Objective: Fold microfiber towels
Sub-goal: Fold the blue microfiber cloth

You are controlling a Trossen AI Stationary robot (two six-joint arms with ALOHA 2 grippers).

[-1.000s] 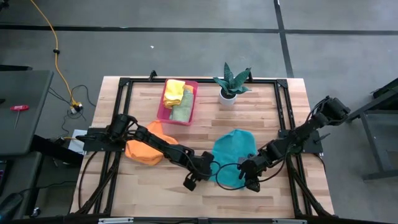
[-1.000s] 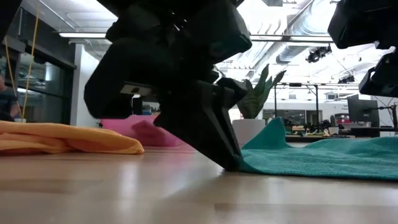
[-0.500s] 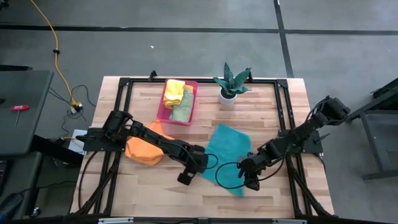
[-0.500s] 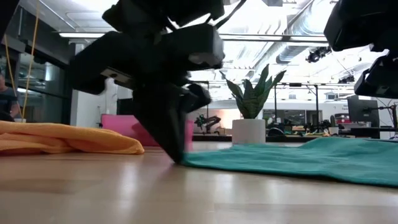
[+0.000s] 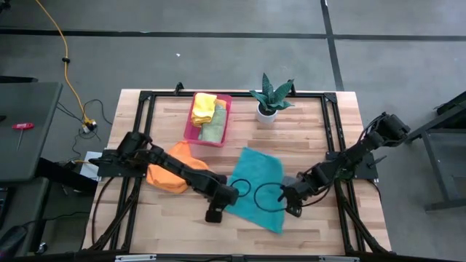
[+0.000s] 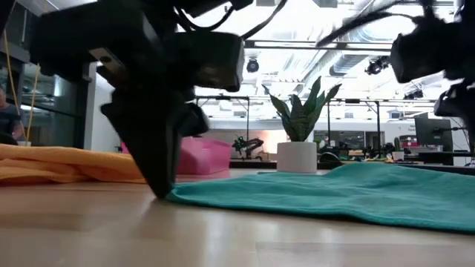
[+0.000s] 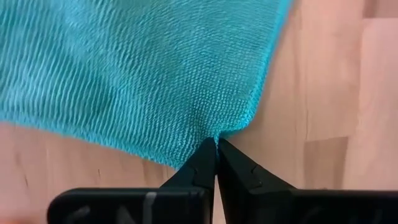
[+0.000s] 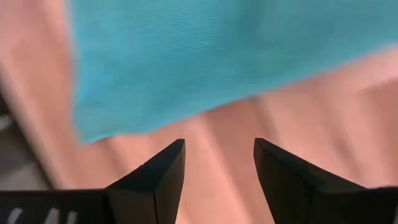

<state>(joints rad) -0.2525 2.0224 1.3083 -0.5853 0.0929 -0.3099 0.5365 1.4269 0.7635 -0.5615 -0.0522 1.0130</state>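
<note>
Wood table [image 5: 313,131] carries everything. Teal towel [image 5: 256,188] lies spread flat between the two pincers; its near-left corner is pinched in the left pincer [image 7: 216,148], whose fingers are fully closed on the cloth. Orange towel [image 5: 171,169] sits bunched behind the left pincer, beside that arm. Right pincer [image 8: 219,163] hangs over bare wood just off the teal towel's edge, fingers apart, holding nothing.

teal towel [image 5: 256,187] | orange towel [image 5: 172,169] | pink tray [image 5: 226,114] | black pincer [image 7: 216,149]
</note>
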